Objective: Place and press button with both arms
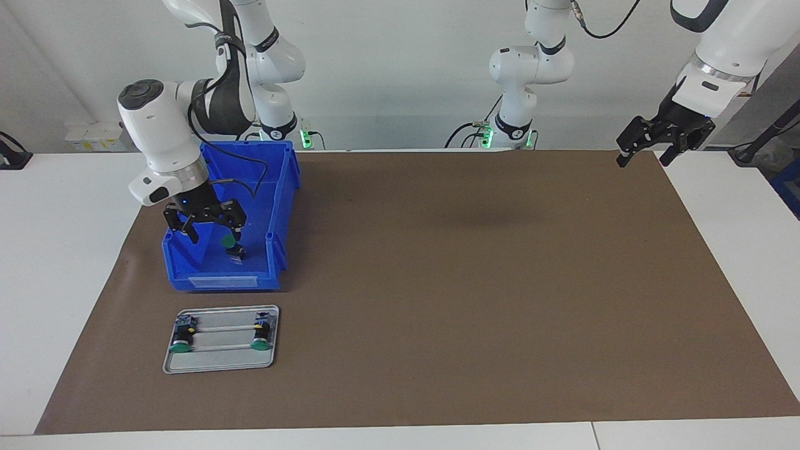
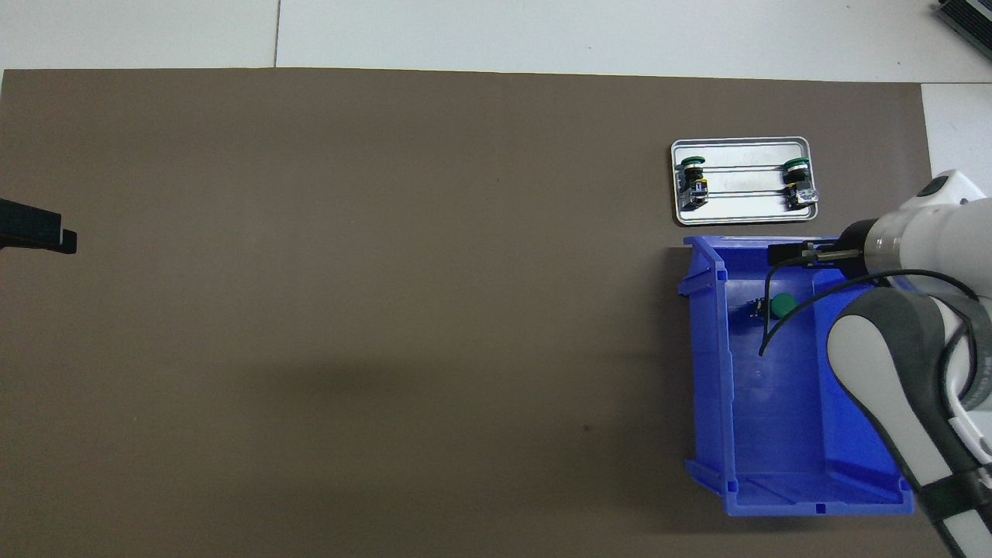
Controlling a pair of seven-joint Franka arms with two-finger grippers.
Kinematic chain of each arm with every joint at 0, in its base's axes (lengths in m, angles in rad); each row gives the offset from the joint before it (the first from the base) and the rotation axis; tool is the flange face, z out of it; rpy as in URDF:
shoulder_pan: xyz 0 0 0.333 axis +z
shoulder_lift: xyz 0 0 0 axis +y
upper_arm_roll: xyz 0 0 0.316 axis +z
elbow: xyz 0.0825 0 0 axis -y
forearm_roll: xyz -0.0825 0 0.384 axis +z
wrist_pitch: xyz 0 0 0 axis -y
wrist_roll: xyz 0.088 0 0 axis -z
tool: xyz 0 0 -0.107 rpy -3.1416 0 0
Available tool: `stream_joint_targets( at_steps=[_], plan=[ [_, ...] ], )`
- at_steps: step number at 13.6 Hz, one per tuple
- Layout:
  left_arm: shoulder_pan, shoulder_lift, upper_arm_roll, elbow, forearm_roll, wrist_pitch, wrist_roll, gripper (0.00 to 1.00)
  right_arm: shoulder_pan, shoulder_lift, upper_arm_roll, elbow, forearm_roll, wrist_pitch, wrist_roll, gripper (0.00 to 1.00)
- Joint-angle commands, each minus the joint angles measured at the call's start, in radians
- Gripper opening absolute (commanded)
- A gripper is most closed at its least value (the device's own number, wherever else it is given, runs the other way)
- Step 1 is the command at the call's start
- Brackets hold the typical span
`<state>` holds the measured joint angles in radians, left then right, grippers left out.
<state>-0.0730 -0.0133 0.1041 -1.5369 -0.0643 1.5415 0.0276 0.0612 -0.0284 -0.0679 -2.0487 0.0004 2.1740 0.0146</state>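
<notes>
A button [image 1: 229, 242] with a green cap and a black body lies on the floor of the blue bin [image 1: 282, 206], at the bin's end farther from the robots. My right gripper [image 1: 214, 236] hangs above the bin, well over this button, its fingers spread open and shut on nothing. In the overhead view the same button [image 2: 781, 304] shows in the bin [image 2: 705, 372], and the right gripper [image 2: 798, 252] is mostly hidden by its own wrist. My left gripper [image 1: 644, 159] waits, open and raised, over the mat's corner at the left arm's end; only its tip [image 2: 39, 232] shows from above.
A small metal tray [image 1: 222, 351] lies on the brown mat just farther from the robots than the bin. It holds two more green-capped buttons [image 1: 181, 340] [image 1: 261, 337] on their sides. From above, the tray [image 2: 740, 208] sits close to the bin's rim.
</notes>
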Motion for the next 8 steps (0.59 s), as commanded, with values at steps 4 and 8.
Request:
stream_joint_targets(
  at_steps=[4, 8],
  plan=[
    [-0.002, -0.028, 0.002, -0.035, -0.002, 0.022, -0.001, 0.99, 0.048, 0.013, 0.008, 0.322, -0.072, -0.374, 0.149, 1.0],
    [-0.002, -0.028, 0.002, -0.035, -0.002, 0.02, -0.001, 0.99, 0.032, 0.01, 0.0, 0.508, -0.06, -0.618, 0.145, 1.0]
  ],
)
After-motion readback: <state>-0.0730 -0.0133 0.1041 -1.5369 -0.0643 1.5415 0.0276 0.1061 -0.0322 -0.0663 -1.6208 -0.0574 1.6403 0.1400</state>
